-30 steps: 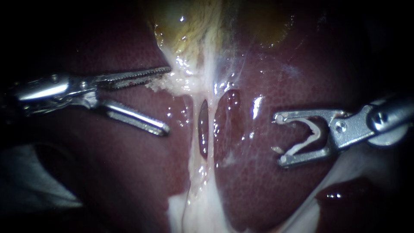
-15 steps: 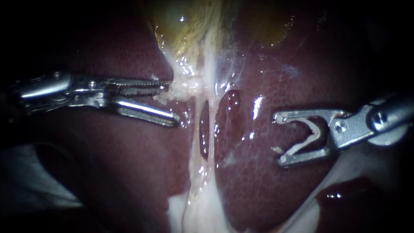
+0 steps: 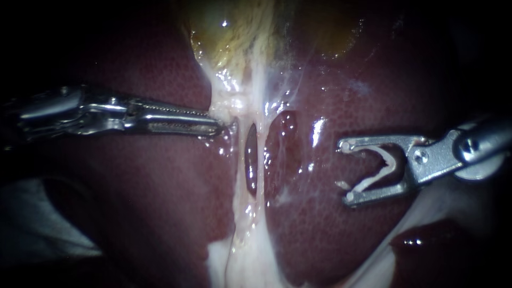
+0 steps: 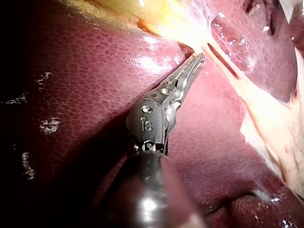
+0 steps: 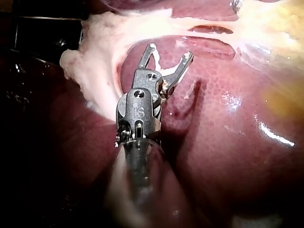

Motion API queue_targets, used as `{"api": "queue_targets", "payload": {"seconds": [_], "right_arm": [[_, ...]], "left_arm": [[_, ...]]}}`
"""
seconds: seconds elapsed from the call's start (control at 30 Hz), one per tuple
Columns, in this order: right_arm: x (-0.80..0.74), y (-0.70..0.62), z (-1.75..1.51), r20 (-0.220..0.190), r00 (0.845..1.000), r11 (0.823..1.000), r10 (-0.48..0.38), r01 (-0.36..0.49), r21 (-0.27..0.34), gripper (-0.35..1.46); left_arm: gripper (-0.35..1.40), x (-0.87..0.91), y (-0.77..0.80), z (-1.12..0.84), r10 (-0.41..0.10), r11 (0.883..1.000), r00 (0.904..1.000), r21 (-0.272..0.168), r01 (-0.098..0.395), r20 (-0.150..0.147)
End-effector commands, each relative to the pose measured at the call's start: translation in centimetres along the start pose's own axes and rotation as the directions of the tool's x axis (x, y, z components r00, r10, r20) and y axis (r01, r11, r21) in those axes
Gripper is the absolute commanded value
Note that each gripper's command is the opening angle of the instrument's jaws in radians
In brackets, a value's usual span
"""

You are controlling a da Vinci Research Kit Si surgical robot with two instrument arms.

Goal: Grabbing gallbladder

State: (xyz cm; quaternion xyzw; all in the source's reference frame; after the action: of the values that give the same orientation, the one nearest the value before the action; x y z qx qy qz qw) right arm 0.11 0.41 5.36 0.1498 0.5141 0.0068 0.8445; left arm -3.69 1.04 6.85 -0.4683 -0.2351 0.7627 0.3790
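Observation:
The yellow-green gallbladder (image 3: 234,37) lies at the top of the endoscope view and narrows into pale, wet tissue (image 3: 234,101). My left instrument (image 3: 220,127) comes in level from the left. Its toothed jaws lie together on the left edge of that pale tissue at the gallbladder's lower end. The left wrist view shows the same jaws (image 4: 199,57) closed, their tip in the pale tissue. My right instrument (image 3: 345,172) hovers over the liver (image 3: 320,224) to the right, apart from the gallbladder. Its jaws (image 5: 168,51) are open, with a pale V-shaped strip inside them.
Pale strands (image 3: 260,160) run down from the gallbladder between dark red slits (image 3: 250,160) to a white patch (image 3: 234,261). Dark red liver (image 3: 160,186) fills both sides. In the right wrist view, white fatty tissue (image 5: 95,52) lies beside the open jaws.
My left instrument's jaws have gone from wide open to closed and its tip has moved right onto the pale tissue below the gallbladder. My right instrument has stayed still.

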Motion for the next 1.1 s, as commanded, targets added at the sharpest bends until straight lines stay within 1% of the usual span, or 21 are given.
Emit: {"api": "queue_targets", "payload": {"seconds": [0.03,0.17,0.3,0.4,0.53,0.63,0.73,0.83,0.97,1.03,1.1], "right_arm": [[0.00,0.00,0.00,0.000,1.000,1.000,0.000,0.000,0.000,0.50],[0.00,0.00,0.00,0.000,1.000,1.000,0.000,0.000,0.000,0.50],[-0.01,0.00,0.00,0.000,1.000,1.000,0.000,0.000,0.000,0.50],[-0.01,0.00,0.00,0.000,1.000,1.000,0.000,0.000,0.000,0.50],[-0.01,0.00,0.00,0.000,1.000,1.000,0.000,0.000,0.000,0.50],[-0.01,0.00,0.00,0.000,1.000,1.000,0.000,0.000,0.000,0.50],[-0.01,0.00,-0.01,0.000,1.000,1.000,0.000,0.000,0.000,0.50],[-0.01,0.00,-0.01,0.000,1.000,1.000,0.000,0.000,0.000,0.50],[-0.01,0.00,-0.01,0.000,1.000,1.000,0.000,0.000,0.000,0.50],[-0.01,0.00,-0.01,0.000,1.000,1.000,0.000,0.000,0.000,0.50],[-0.01,0.00,-0.01,0.000,1.000,1.000,0.000,0.000,0.000,0.50]], "left_arm": [[-0.35,0.01,0.01,-0.02,-0.008,1.000,1.0000,-0.004,0.008,0.003],[-0.35,0.05,0.05,-0.09,-0.040,0.999,0.9990,0.001,0.040,0.021],[-0.35,0.14,0.09,-0.17,-0.051,0.999,0.9979,-0.004,0.051,0.039],[-0.35,0.19,0.12,-0.21,-0.053,0.999,0.9976,-0.005,0.054,0.043],[-0.35,0.19,0.14,-0.24,-0.054,0.999,0.9975,-0.006,0.054,0.047],[-0.35,0.23,0.13,-0.32,-0.055,0.998,0.9972,-0.015,0.056,0.050],[-0.35,0.30,0.10,-0.49,-0.057,0.998,0.9972,-0.008,0.058,0.048],[-0.35,0.42,0.04,-0.70,-0.063,0.998,0.9969,0.006,0.063,0.046],[-0.35,0.61,-0.06,-1.02,-0.078,0.997,0.9968,0.028,0.077,0.021],[-0.35,0.68,-0.09,-1.12,-0.089,0.995,0.9959,0.034,0.089,0.013],[-0.35,0.72,-0.11,-1.19,-0.088,0.995,0.9961,0.036,0.088,0.007]]}}
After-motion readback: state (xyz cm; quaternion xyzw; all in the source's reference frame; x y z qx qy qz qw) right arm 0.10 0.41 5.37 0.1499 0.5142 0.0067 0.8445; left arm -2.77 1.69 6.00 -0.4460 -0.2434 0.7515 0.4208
